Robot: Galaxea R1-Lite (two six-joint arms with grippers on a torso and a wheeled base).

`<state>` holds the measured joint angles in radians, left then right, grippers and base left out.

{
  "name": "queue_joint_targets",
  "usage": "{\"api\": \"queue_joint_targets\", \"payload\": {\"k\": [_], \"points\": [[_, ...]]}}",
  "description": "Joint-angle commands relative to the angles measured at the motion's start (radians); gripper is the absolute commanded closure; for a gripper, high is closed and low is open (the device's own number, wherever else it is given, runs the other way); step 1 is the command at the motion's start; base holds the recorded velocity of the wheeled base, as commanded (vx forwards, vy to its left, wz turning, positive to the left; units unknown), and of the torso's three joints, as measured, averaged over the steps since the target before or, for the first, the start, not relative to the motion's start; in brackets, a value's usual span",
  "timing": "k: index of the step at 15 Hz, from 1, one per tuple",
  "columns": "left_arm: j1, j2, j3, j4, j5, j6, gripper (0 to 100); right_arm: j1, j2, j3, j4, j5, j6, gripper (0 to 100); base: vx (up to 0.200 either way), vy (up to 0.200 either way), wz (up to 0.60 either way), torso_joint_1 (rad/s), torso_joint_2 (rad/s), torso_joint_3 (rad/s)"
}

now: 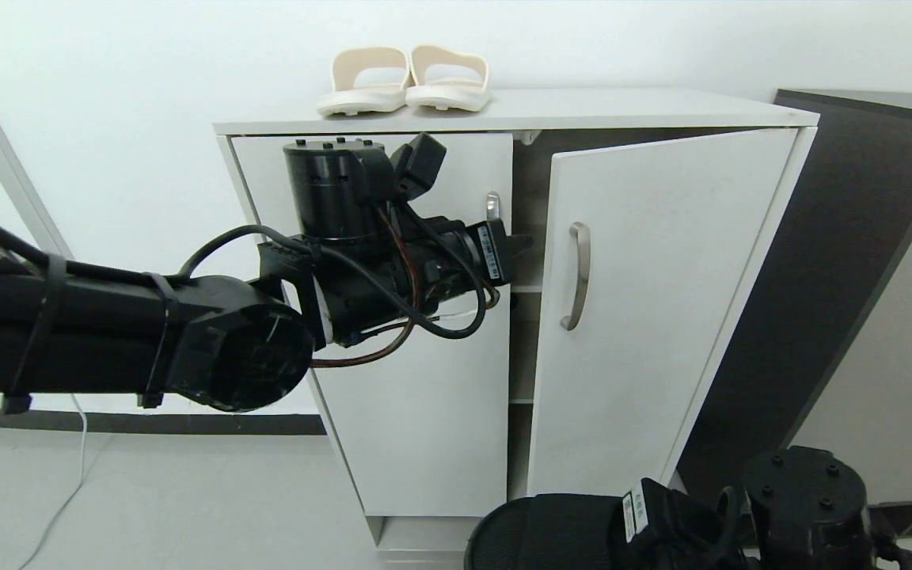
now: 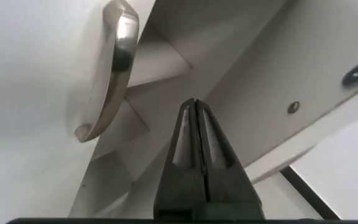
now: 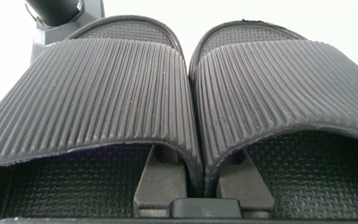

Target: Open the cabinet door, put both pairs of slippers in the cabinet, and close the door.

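Observation:
A white cabinet has its right door swung partly out, leaving a dark gap with shelves. The left door looks closed. My left gripper is shut and empty, its tips at that gap just beside the left door's metal handle. A cream pair of slippers rests on the cabinet top. My right gripper is low in front of the cabinet, shut on the black ribbed pair of slippers. Its fingers reach under the straps and pinch the inner sides together.
The right door's handle faces me. A second cabinet with a dark frame stands to the right of the white one. A white wall stands behind, and a thin cable lies on the pale floor at the left.

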<state>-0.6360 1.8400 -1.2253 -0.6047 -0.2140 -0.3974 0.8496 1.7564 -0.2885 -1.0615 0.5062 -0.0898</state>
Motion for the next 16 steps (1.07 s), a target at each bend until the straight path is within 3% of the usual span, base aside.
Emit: {"api": "queue_joint_targets", "payload": {"k": [1,3,6,8,11,14,16], "points": [[-0.004,0.024,-0.023,-0.001,-0.001,-0.001,100,0.000,0.012,0.000,-0.002,0.000,-0.001,100,0.000,0.000,0.00,0.000,0.00,0.000],[-0.005,0.031,-0.031,0.000,0.001,-0.001,100,0.006,0.012,0.002,-0.002,0.002,-0.001,100,0.000,0.000,0.00,0.000,0.00,0.000],[-0.005,0.048,-0.049,-0.001,0.002,-0.015,100,0.011,0.015,0.006,-0.002,0.002,-0.001,100,-0.200,0.000,0.00,0.002,0.00,-0.001],[-0.037,0.054,-0.043,-0.003,0.002,-0.015,100,0.017,0.015,0.011,-0.002,0.002,-0.001,100,-0.200,0.000,0.00,-0.005,0.00,0.000],[-0.148,0.050,0.003,-0.052,0.008,-0.009,100,0.051,0.005,0.028,-0.008,0.002,-0.033,100,-0.200,0.000,0.00,0.002,0.00,0.007],[-0.156,0.051,0.021,-0.124,0.027,-0.011,100,0.063,0.003,0.042,-0.011,0.002,-0.064,100,-0.200,0.000,0.00,0.002,0.00,0.005],[-0.156,0.050,0.027,-0.125,0.028,-0.011,100,0.065,0.003,0.042,-0.011,0.002,-0.064,100,0.000,0.000,0.00,0.000,0.00,0.000]]}}
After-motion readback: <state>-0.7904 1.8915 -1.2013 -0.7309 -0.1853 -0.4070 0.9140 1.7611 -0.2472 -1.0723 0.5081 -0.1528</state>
